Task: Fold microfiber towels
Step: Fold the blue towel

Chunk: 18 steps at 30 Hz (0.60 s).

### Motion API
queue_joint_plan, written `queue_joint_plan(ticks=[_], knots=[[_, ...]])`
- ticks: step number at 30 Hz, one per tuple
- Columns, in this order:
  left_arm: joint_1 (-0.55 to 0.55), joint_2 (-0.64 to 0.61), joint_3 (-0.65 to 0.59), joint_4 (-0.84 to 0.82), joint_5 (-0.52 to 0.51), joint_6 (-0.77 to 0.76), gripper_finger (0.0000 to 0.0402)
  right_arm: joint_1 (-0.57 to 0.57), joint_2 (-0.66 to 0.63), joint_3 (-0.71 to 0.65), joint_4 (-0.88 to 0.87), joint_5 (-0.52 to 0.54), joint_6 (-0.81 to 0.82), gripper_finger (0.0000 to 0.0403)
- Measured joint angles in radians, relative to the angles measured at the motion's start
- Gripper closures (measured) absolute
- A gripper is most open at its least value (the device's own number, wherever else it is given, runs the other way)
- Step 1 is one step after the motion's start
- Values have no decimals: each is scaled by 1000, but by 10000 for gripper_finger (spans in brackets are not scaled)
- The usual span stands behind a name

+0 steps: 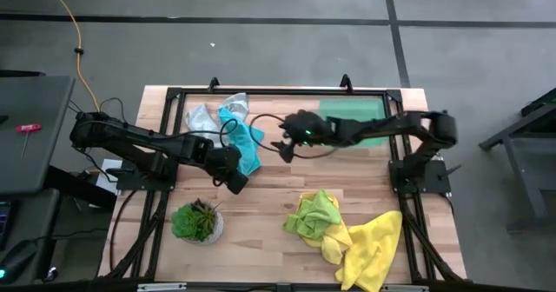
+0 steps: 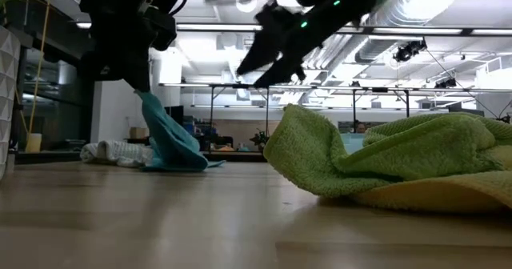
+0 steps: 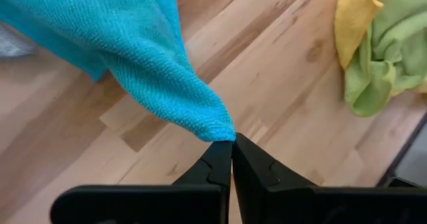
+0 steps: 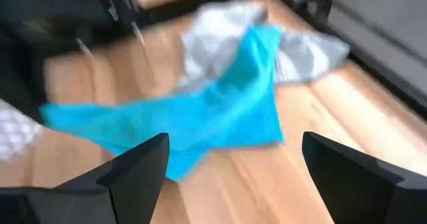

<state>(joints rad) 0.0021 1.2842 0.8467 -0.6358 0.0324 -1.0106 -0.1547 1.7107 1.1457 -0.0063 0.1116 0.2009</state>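
A teal towel (image 1: 245, 142) lies at the table's far left, partly over a pale grey-white towel (image 1: 207, 114). My left gripper (image 1: 237, 183) is shut on the teal towel's corner and holds it raised. My right gripper (image 1: 285, 147) is open in the air just right of the teal towel, touching nothing. A lime green towel (image 1: 314, 214) and a bright yellow towel (image 1: 372, 247) lie crumpled together near the right front. My left gripper pinches the teal towel's corner (image 3: 220, 132) between its two fingertips, only at their free ends. The corner is lifted clear of the table. The cloth slopes down from it, and its far part (image 2: 178, 158) rests on the table.
A small potted plant (image 1: 198, 221) stands near the table's left front. A flat green tray (image 1: 352, 118) lies at the far right under my right arm. Bare wood shows in the table's middle between the towel groups.
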Motion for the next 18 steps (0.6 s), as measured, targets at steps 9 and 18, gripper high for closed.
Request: queue_joint_plan(ticks=[9, 18], knots=[[0, 0, 0, 38, 27, -1, 401, -90, 236, 89, 11, -143, 18, 69], [0, 0, 0, 98, 36, 19, 401, -129, 467, 306, -42, -174, 210, 69]])
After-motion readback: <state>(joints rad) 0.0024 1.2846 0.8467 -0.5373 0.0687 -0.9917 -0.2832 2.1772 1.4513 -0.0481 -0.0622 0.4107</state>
